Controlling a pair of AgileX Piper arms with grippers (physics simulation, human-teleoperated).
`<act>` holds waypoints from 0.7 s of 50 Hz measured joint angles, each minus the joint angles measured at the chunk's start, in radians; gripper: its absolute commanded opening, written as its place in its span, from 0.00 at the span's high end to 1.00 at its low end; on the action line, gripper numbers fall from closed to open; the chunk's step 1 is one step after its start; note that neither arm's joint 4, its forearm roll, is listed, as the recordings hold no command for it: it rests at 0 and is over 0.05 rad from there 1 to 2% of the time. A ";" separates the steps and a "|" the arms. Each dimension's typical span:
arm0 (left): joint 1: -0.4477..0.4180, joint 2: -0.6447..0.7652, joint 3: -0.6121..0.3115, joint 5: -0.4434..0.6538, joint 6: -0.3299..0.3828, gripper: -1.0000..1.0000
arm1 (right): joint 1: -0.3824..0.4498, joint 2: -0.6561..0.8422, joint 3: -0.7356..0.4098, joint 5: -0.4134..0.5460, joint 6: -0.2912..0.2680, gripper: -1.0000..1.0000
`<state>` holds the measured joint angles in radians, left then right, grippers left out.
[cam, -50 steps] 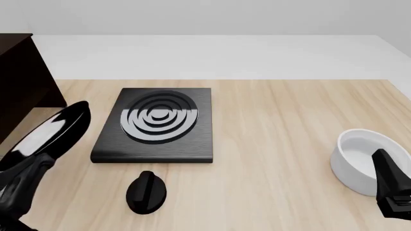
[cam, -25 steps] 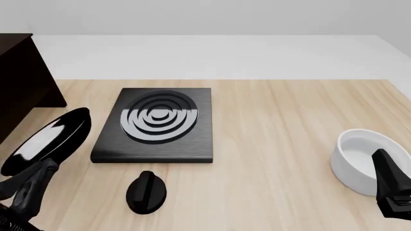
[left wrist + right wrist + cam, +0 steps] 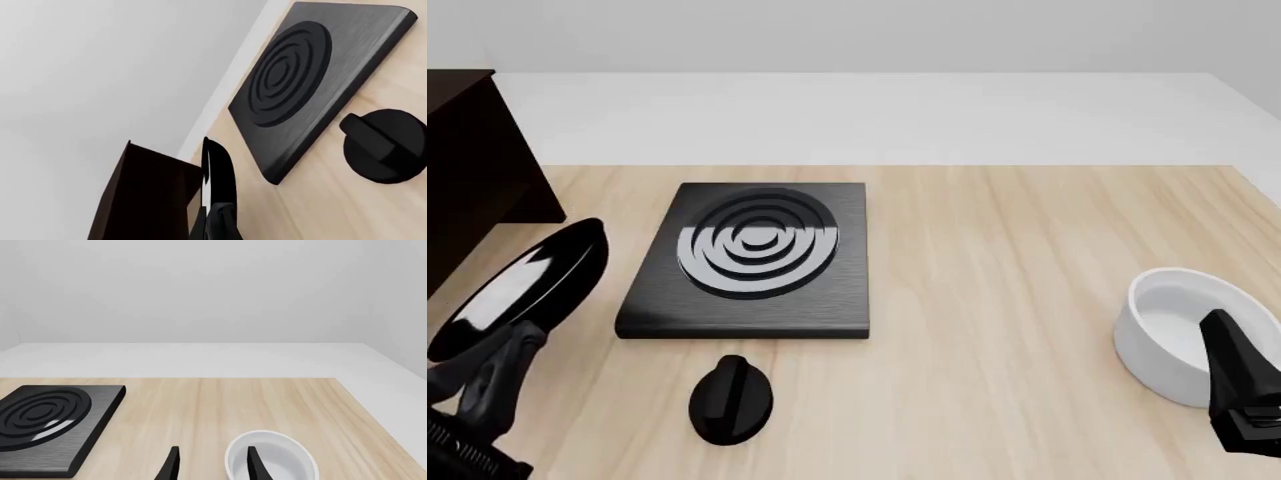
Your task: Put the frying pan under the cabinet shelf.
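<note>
The frying pan [image 3: 523, 288] is black with a glossy pale inside. It is held tilted on edge above the table's left side. My left gripper [image 3: 505, 352] is shut on its short handle. In the left wrist view the pan [image 3: 217, 172] shows edge-on, right beside the dark brown cabinet shelf [image 3: 143, 200], with my left gripper [image 3: 215, 222] below it. The cabinet shelf [image 3: 467, 170] stands at the far left, its lower opening just left of the pan. My right gripper [image 3: 1225, 345] is open and empty by the white bowl, and its fingers [image 3: 171, 466] stand apart.
A square black stove plate [image 3: 747, 255] with grey rings lies left of centre, and it also shows in the left wrist view [image 3: 313, 75]. A round black knob [image 3: 731, 400] lies in front of it. A white bowl [image 3: 1174, 325] sits at the near right, under my right gripper [image 3: 212, 467].
The pan and my left gripper have moved a little left and toward the near edge, closer to the cabinet. The right arm has not moved.
</note>
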<state>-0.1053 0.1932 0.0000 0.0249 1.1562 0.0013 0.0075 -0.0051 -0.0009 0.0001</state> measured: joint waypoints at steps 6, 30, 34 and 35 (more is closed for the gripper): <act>0.009 0.022 0.000 -0.019 -0.002 1.00 | 0.000 0.000 0.000 0.000 0.000 0.00; 0.058 0.096 0.000 -0.058 -0.010 1.00 | 0.000 0.000 0.000 0.000 0.000 0.00; 0.065 0.106 0.000 -0.063 -0.010 1.00 | 0.000 0.000 0.000 0.000 0.000 0.00; 0.067 0.109 0.000 -0.064 -0.010 1.00 | 0.000 0.000 0.000 0.000 0.000 0.00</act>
<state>-0.0387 0.3017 0.0000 -0.0390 1.1465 0.0012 0.0074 -0.0051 -0.0009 0.0001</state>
